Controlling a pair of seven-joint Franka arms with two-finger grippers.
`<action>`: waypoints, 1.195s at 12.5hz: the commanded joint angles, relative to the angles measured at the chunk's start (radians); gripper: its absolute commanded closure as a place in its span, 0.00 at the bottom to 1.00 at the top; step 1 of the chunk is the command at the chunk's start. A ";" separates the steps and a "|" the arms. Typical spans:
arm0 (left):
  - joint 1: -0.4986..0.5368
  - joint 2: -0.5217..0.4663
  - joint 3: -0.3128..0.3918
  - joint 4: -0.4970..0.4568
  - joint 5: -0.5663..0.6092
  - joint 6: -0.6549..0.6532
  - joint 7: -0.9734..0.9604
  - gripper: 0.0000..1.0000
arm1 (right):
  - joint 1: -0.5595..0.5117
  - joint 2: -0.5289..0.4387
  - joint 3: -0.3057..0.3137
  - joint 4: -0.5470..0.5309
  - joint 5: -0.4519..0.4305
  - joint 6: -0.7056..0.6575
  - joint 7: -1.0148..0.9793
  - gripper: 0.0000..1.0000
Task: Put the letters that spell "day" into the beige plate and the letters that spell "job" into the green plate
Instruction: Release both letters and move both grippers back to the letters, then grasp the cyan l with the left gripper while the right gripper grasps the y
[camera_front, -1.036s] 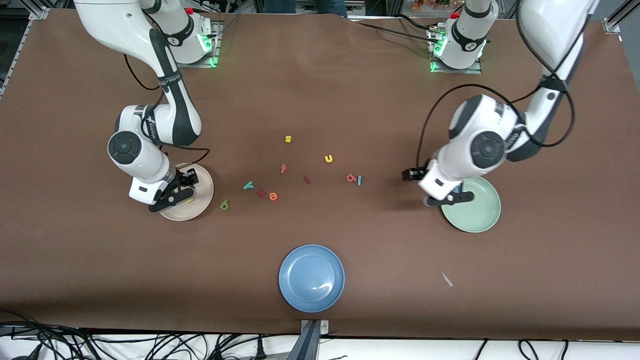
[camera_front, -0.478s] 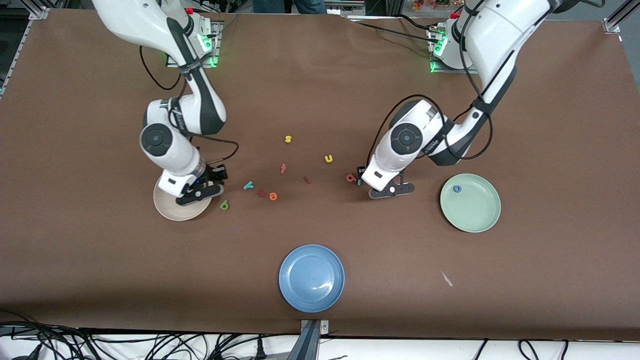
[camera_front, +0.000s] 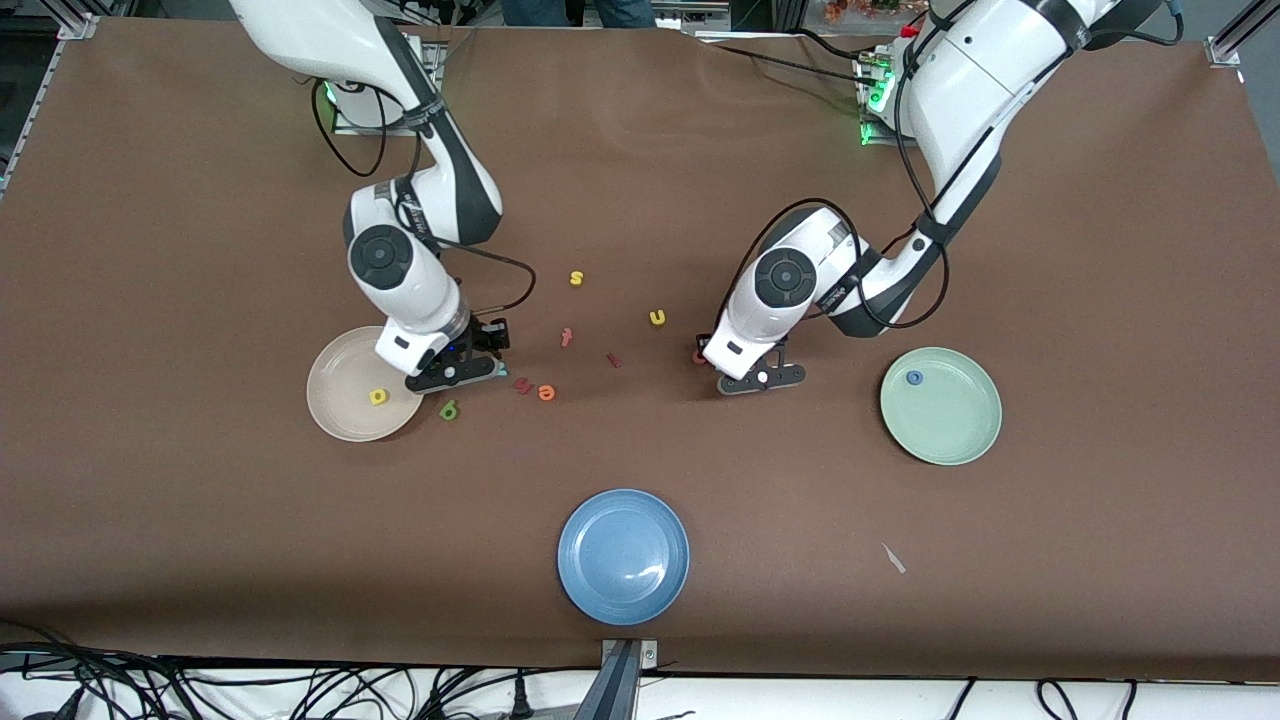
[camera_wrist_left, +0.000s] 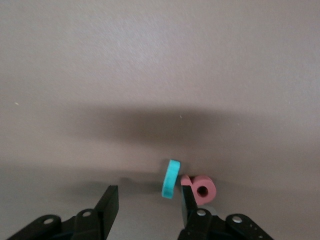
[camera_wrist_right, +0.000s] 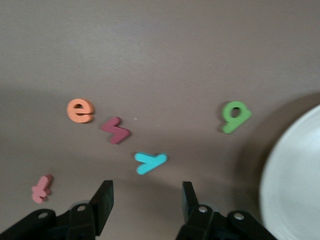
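Your left end effector (camera_wrist_left: 146, 206) hangs low over the worktop (camera_front: 200, 520), fingers apart around the tilted teal "j" (camera_wrist_left: 171, 178), with the salmon "b" (camera_wrist_left: 200, 189) just beside it. Your right end effector (camera_wrist_right: 145, 202), fingers apart, hovers over the teal "y" (camera_wrist_right: 149, 162), the beige plate (camera_front: 340, 400) at its 8 o'clock in the front view.

teal stick "j" (camera_wrist_left: 171, 178), salmon "b" (camera_wrist_left: 201, 188)

The beige plate (camera_front: 345, 400), left of centre in the front view, holds a yellow d (camera_front: 378, 397). The green g (camera_front: 449, 409) lies just off its rim, the teal y (camera_wrist_right: 149, 162) nearby. The green plate (camera_front: 955, 420) at right holds a blue o (camera_front: 914, 378). The teal j (camera_wrist_left: 171, 178) leans beside the salmon b (camera_wrist_left: 201, 188).
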 joint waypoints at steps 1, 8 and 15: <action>-0.022 0.024 0.015 0.044 0.030 0.004 -0.028 0.42 | 0.014 0.028 -0.002 -0.009 0.007 0.061 0.016 0.36; -0.023 0.064 0.022 0.076 0.052 0.007 -0.026 0.49 | 0.010 0.071 -0.003 -0.023 0.006 0.165 -0.055 0.36; -0.034 0.066 0.022 0.076 0.049 0.003 -0.029 0.59 | 0.010 0.091 -0.002 -0.050 0.011 0.219 -0.065 0.36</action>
